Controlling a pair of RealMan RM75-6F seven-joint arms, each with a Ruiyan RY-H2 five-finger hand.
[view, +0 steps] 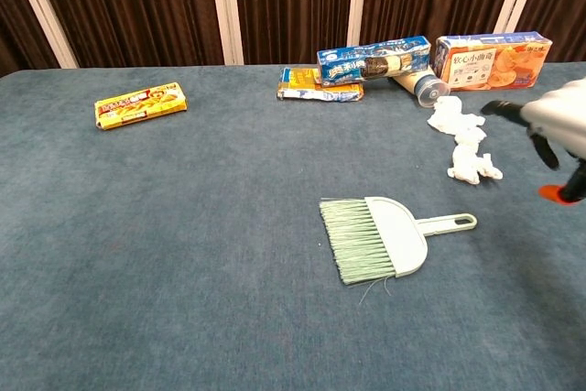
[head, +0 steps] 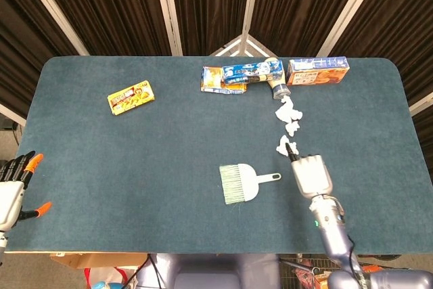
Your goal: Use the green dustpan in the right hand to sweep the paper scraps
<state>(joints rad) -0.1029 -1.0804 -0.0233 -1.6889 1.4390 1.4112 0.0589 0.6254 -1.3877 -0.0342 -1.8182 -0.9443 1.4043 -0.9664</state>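
One dustpan (head: 241, 182) lies flat on the table (head: 101, 167), apart from my empty, spread right hand (head: 310, 174). Three scraps (view: 463, 139) sit nearby. My left hand (head: 13, 191) is spread too.

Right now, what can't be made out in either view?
- Right hand: head view shows only its back, chest view's right edge crops it.
- Left hand: cut by the head view's left edge, absent from chest view.
- Snack boxes: print too small.
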